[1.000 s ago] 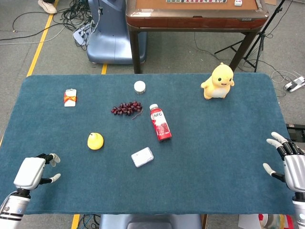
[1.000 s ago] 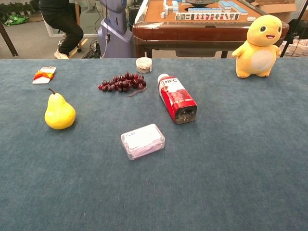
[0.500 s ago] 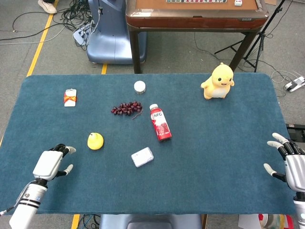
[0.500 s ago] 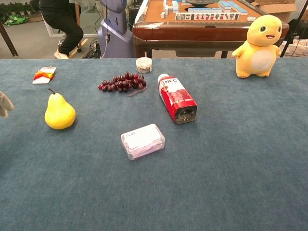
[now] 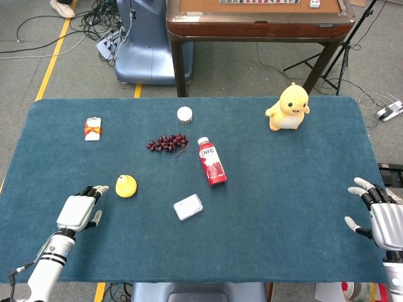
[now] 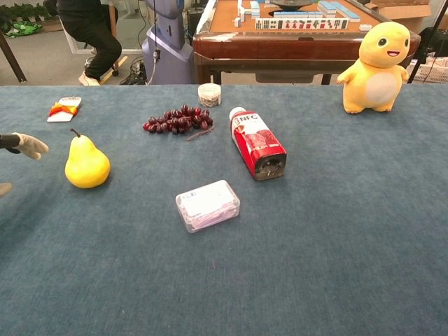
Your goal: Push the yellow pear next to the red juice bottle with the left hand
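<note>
The yellow pear (image 5: 126,186) (image 6: 87,165) stands upright on the blue table, left of centre. The red juice bottle (image 5: 212,162) (image 6: 258,143) lies on its side near the middle, cap pointing away from me. My left hand (image 5: 79,209) hovers open just left of and nearer than the pear, fingers apart, with a small gap to the fruit; in the chest view only its fingertips (image 6: 28,145) show at the left edge. My right hand (image 5: 380,217) is open at the table's right edge, holding nothing.
A bunch of dark grapes (image 5: 167,142) lies beyond the pear and a clear plastic box (image 5: 188,207) sits between pear and bottle, nearer me. A small white jar (image 5: 184,114), a red-and-white packet (image 5: 92,128) and a yellow plush toy (image 5: 288,107) stand further back.
My left hand has moved forward and to the right from the near-left corner, closing in on the pear. The pear, the bottle and the right hand are unchanged.
</note>
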{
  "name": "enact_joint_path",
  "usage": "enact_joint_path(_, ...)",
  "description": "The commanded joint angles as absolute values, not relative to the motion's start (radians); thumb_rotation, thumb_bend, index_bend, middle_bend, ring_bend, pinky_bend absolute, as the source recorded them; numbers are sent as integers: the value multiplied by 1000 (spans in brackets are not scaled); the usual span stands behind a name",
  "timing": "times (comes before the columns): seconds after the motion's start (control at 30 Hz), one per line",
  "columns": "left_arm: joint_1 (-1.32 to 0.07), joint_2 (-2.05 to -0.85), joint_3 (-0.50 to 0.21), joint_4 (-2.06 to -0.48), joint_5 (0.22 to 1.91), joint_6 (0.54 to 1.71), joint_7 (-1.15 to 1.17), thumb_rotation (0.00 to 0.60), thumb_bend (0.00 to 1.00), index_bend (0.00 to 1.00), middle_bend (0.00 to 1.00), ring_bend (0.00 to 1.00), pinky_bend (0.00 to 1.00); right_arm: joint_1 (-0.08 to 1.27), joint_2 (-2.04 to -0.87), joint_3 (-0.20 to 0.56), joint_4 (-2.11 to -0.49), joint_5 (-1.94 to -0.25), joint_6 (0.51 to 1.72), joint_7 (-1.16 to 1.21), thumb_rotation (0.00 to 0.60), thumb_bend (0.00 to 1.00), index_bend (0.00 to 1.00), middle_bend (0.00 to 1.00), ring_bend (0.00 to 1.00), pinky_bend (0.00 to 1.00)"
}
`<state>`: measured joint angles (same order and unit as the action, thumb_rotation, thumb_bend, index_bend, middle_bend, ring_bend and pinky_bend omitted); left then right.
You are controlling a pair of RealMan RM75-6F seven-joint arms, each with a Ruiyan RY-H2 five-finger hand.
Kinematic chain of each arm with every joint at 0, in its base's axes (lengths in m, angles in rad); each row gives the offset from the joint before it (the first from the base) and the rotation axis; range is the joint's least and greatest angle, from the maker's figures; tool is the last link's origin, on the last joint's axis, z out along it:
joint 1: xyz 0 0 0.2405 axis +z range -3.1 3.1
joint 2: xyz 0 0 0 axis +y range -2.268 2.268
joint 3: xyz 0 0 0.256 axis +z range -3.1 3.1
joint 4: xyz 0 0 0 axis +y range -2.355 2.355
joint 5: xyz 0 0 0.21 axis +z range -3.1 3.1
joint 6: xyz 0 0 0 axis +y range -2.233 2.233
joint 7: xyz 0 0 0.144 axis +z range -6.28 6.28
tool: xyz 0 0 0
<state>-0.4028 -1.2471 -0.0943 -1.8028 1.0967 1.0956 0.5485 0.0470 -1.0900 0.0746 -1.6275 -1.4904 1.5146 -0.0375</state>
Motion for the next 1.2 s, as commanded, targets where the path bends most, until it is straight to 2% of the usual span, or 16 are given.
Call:
enact_joint_path(0.03, -425, -1251, -89, -1815, 1059, 1083, 587, 600, 490, 134, 163, 139, 355, 45, -1088, 76, -1629, -1492, 1519, -34, 600, 134, 337, 223, 180, 449)
enact_joint_path(0.27, -456, -1254, -77, -1840, 1009, 1089, 648, 600, 489, 153, 163, 139, 355, 33, -1076, 76, -1641, -1513, 1554, -19, 600, 134, 336, 226, 180, 449)
enact_joint_path(0.47, -485, -1263, -73, -1847, 968, 1089, 682, 600, 488, 207, 163, 138, 355, 22, -1061, 75, -1655, -1523, 1575, -7, 600, 134, 336, 226, 180, 449)
enact_joint_path(0.8, -522, -1287, -60, -1840, 900, 1127, 764, 600, 488, 206, 161, 138, 355, 18, -1053, 74, -1660, -1524, 1575, 2, 600, 134, 336, 226, 180, 449)
enact_joint_path(0.93, -528, -1301, -50, -1829, 896, 1148, 783, 600, 487, 160, 148, 138, 355, 19, -1053, 75, -1659, -1522, 1571, 1, 600, 134, 337, 226, 180, 449)
enact_joint_path(1.2, -542, -1335, -42, -1823, 823, 1219, 886, 600, 487, 156, 143, 134, 355, 20, -1056, 76, -1657, -1520, 1566, -2, 600, 134, 336, 226, 180, 449)
